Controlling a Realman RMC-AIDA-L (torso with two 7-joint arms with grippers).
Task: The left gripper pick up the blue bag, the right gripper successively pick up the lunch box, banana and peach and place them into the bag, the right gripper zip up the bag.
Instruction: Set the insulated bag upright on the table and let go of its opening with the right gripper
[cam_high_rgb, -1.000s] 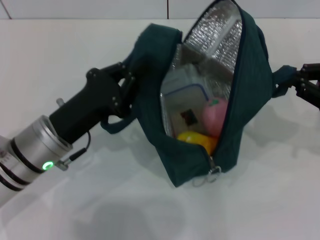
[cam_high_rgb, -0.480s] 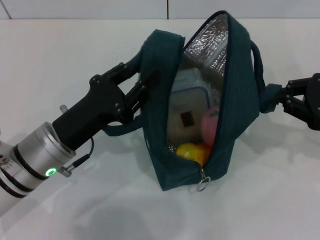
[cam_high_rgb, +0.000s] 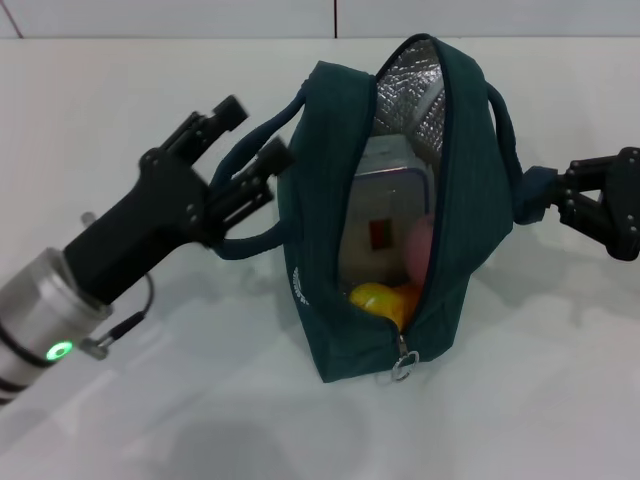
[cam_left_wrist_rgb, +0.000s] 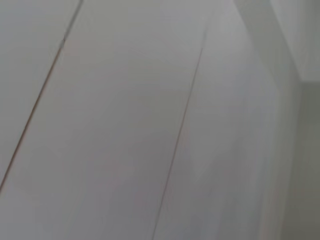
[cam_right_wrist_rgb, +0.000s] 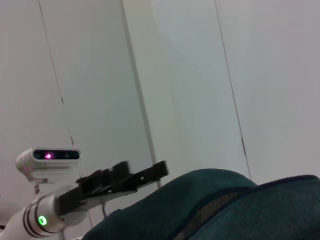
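The blue bag (cam_high_rgb: 330, 300) stands upright on the white table (cam_high_rgb: 120, 120), its zipper open along the top. Inside show the lunch box (cam_high_rgb: 385, 200), the pink peach (cam_high_rgb: 420, 250) and the yellow banana (cam_high_rgb: 378, 298). My left gripper (cam_high_rgb: 255, 132) is open just left of the bag. The bag's left handle (cam_high_rgb: 240, 245) loops around its lower finger (cam_high_rgb: 268, 160). On the bag's right side my right gripper (cam_high_rgb: 560, 195) is shut on a strap tab (cam_high_rgb: 532, 195). The right wrist view shows the bag's top (cam_right_wrist_rgb: 225, 200) and the left gripper (cam_right_wrist_rgb: 125, 177) beyond it.
The zipper's pull ring (cam_high_rgb: 401, 367) hangs at the near end of the opening. White table lies all around the bag. The left arm's wrist camera (cam_right_wrist_rgb: 47, 156) shows in the right wrist view. A blank pale surface fills the left wrist view.
The bag has swung from leaning to upright and its mouth has narrowed. My left gripper has opened and drawn back to the left. The right gripper keeps hold of the strap tab.
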